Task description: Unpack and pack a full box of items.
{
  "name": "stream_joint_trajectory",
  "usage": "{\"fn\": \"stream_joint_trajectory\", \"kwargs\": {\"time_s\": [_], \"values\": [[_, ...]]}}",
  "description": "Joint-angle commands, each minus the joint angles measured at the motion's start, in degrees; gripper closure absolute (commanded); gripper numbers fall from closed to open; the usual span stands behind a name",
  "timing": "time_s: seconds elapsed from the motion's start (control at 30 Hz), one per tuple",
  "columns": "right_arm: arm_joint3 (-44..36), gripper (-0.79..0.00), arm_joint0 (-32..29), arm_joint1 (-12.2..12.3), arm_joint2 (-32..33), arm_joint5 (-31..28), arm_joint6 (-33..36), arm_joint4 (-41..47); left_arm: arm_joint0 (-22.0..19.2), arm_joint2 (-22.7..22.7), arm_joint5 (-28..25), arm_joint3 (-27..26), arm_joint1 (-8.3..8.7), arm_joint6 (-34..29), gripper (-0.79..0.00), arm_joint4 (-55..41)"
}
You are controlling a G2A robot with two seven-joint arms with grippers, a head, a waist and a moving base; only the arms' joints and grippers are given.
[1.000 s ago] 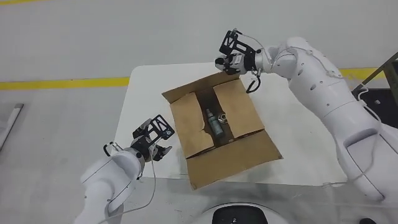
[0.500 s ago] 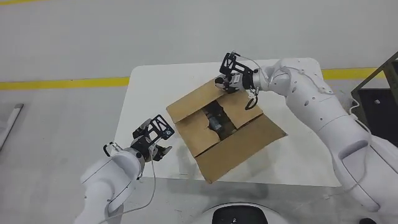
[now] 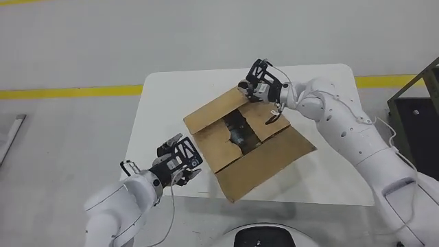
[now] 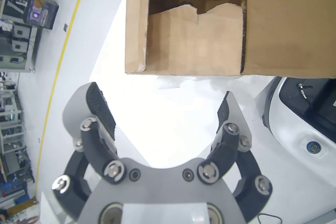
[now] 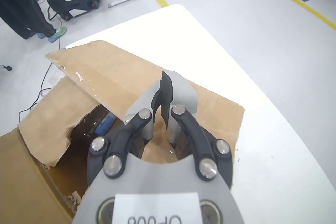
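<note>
A brown cardboard box (image 3: pixel 264 154) lies at an angle in the middle of the white table (image 3: pixel 164 103), with its top flaps partly spread. Through the gap I see a dark bottle-like item (image 3: pixel 238 132) and something blue (image 5: pixel 106 122) inside. My right gripper (image 3: pixel 257 88) is shut and sits on the far flap (image 5: pixel 210 109) near the box's back corner, with its fingertips (image 5: pixel 164 93) pressed together. My left gripper (image 4: pixel 160 101) is open, low over the table just short of the box's near-left corner (image 4: pixel 136 67), holding nothing.
The table's rounded edge (image 5: pixel 236 64) runs close behind the box. A dark rack (image 3: pixel 418 103) stands on the floor to the right of the table. The tabletop stretches on to the left of the box.
Over the last second the box turned and slid as my right gripper came down onto its far flap. My left gripper has moved closer to the box's near-left corner.
</note>
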Motion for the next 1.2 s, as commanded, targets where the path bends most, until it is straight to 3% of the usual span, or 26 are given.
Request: {"fn": "stream_joint_trajectory", "kwargs": {"time_s": [0.0, 0.2, 0.5, 0.9, 1.17], "values": [[-2.0, 0.000, -1.6, 0.6, 0.9, 0.4, 1.8, -0.5, 0.8, -0.6, -3.8, -0.7, 0.38, 0.9, -0.785, 1.5], [-7.0, 0.000, -5.2, 1.6, 3.0, 2.7, 5.5, -0.4, 3.9, -0.8, -10.6, -0.9, 1.28, 8.8, -0.785, 7.1], [-11.5, 0.000, -8.2, 2.3, 4.6, 5.4, 7.7, 0.4, 5.5, 4.4, -10.6, 3.2, 3.24, 20.8, -0.785, 20.0], [-15.1, 0.000, -10.8, 2.9, 5.8, 6.4, 9.6, 0.4, 5.6, 4.8, -10.5, 3.5, 3.34, 21.5, -0.785, 20.9], [-16.3, 0.000, -11.5, 3.1, 6.3, 7.3, 9.8, 0.1, 5.0, 13.6, -9.5, 5.2, 4.07, 26.9, -0.785, 31.7]]}}
